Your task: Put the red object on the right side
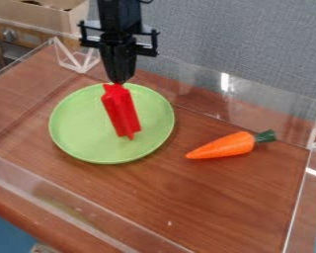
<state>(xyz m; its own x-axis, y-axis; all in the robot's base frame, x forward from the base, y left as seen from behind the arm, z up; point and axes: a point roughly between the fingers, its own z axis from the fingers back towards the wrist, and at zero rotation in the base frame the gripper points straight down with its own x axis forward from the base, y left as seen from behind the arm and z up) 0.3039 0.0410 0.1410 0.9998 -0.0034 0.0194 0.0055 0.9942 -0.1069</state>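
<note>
- Camera view: the gripper (118,79) is clenching the red block (122,111) by its far end, apparently so the rest is hanging free for lowering.
- The block is slanting over the green plate (88,143), its near end pointing toward the viewer; whether that end is touching the plate, I cannot tell.
- The plate is sitting left, the carrot (223,146) lying right of it, so the task is probably needing a carry rightward, past the plate's rim.
- Bare wood is showing right of the plate, near the carrot; a clear barrier (240,89) is bordering the far side, so swinging nearer is looking safer.
</note>
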